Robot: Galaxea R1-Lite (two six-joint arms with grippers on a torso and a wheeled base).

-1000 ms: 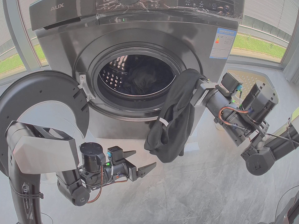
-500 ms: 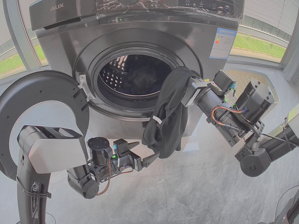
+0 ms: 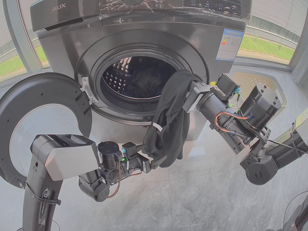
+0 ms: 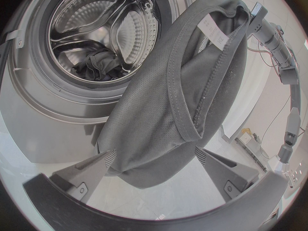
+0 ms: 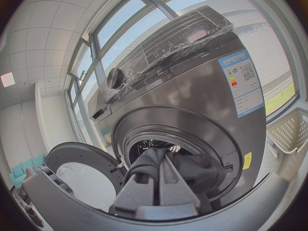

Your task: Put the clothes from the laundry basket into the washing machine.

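Some dark clothes (image 3: 146, 81) already lie in the washing machine (image 3: 134, 32), but the black shirt (image 3: 170, 119) is not in yet, hanging by the door hole, pinched tight in the right gripper (image 5: 162, 164), with the left gripper (image 4: 154, 153) spread wide around its bottom.

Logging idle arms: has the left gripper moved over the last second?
Yes. The left gripper has moved right and down toward the washing machine, jaws now flanking the black garment.

Energy label (image 3: 229, 44) on washing machine (image 3: 134, 36)
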